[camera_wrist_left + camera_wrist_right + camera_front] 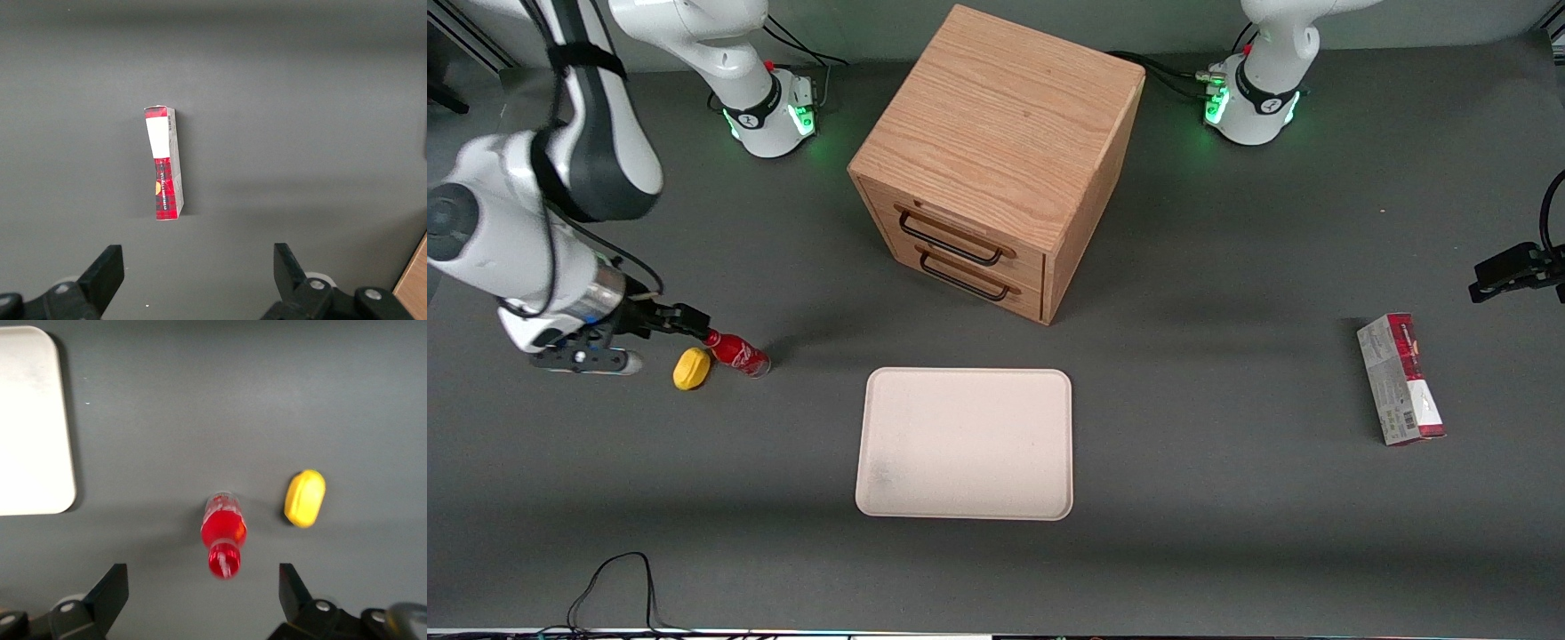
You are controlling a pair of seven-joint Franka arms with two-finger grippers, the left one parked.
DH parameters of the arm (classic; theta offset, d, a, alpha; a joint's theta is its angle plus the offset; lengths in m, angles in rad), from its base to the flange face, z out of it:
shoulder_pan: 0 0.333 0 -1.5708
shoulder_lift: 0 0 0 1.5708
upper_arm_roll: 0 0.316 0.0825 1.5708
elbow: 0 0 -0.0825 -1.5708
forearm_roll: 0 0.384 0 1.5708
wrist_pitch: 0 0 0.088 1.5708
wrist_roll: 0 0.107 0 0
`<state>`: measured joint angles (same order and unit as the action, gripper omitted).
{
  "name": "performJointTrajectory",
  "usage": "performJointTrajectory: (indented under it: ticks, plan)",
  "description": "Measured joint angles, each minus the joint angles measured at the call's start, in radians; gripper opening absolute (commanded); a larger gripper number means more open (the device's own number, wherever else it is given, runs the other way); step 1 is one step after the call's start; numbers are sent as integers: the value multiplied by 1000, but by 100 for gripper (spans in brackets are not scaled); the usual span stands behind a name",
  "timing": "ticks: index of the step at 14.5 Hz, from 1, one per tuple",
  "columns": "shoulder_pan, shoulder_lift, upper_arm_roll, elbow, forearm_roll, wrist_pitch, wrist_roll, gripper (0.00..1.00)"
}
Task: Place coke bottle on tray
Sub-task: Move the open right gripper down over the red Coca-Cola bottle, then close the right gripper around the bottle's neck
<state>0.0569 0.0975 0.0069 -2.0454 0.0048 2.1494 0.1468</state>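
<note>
Right wrist view shows the gripper (203, 600) spread open above the small red coke bottle (223, 532) standing on the dark bench, so centring before closing should avoid the yellow lump (305, 497).

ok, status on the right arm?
Tool open, above the bottle, no grasp. Bottle upright beside lemon, off tray. Path clear.
</note>
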Motion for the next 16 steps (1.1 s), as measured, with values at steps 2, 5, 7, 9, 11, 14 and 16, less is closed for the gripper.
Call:
performJointTrajectory:
  ticks: [2,5,7,9,11,14,16]
  plan:
    - [0,1,0,-127,0,166,-1,100]
    - [0,2,0,-221,0,276,-13,100]
    - [0,2,0,-233,0,284,-33,100]
    - [0,1,-1,-234,0,285,-39,95]
    - [-1,1,-1,-234,0,285,-41,80]
    - [-1,1,-2,-233,0,286,-42,35]
    - [-1,1,-3,-232,0,287,-42,0]
